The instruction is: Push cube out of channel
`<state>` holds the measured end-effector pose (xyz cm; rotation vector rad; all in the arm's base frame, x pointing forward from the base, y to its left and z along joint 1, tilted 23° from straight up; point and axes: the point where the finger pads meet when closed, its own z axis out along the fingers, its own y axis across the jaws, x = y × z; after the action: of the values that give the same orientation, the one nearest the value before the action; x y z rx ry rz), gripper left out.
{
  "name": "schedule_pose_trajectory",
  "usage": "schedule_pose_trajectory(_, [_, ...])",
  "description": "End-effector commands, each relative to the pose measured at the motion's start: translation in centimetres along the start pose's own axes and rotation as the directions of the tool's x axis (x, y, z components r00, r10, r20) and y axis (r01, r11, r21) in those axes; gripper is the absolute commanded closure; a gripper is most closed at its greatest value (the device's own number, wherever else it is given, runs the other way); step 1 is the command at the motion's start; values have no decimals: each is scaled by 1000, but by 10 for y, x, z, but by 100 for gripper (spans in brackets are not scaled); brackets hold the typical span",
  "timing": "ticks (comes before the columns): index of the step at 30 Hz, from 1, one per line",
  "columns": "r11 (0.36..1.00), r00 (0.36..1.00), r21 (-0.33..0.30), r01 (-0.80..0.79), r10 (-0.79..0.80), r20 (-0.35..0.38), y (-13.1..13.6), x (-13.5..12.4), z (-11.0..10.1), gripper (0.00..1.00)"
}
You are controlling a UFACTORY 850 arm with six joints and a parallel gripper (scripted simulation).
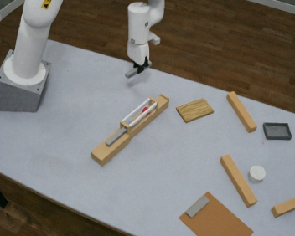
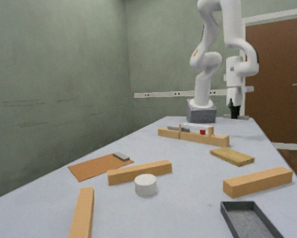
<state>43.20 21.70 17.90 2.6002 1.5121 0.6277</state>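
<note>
The wooden channel (image 1: pixel 128 127) lies in the middle of the table, with a clear white-framed roof over its middle part. The red cube (image 1: pixel 146 110) sits inside it, toward the far right end with the raised lip (image 1: pixel 163 99). A grey bar (image 1: pixel 116 137) lies on the long ledge at the near left end. My gripper (image 1: pixel 140 68) hangs above the table behind the channel, shut on a short grey stick (image 1: pixel 133 72) that points left. In the exterior view the gripper (image 2: pixel 235 110) is right of and beyond the channel (image 2: pixel 196 134), where the cube (image 2: pixel 202 132) also shows.
A wooden plate (image 1: pixel 194 110) lies right of the channel. Wooden blocks (image 1: pixel 241 111) (image 1: pixel 238 180) (image 1: pixel 288 205), a grey tray (image 1: pixel 276 130) and a white cylinder (image 1: pixel 256 173) are at the right. An orange board (image 1: pixel 216 219) with a grey bar is at the front. The robot base (image 1: pixel 21 84) stands at the left.
</note>
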Motion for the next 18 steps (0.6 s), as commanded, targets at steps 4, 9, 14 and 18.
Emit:
schedule_pose_trajectory(4, [1000,1000,-1,1,0,19,0,1,-1,100])
schedule_pose_trajectory(9, [1000,1000,-1,1,0,19,0,1,-1,100])
schedule_pose_trajectory(14, [1000,1000,2,19,-19,21,22,-22,-6,100])
schedule_pose_trajectory(18, [996,996,7,86,-86,23,64,-84,-25,100])
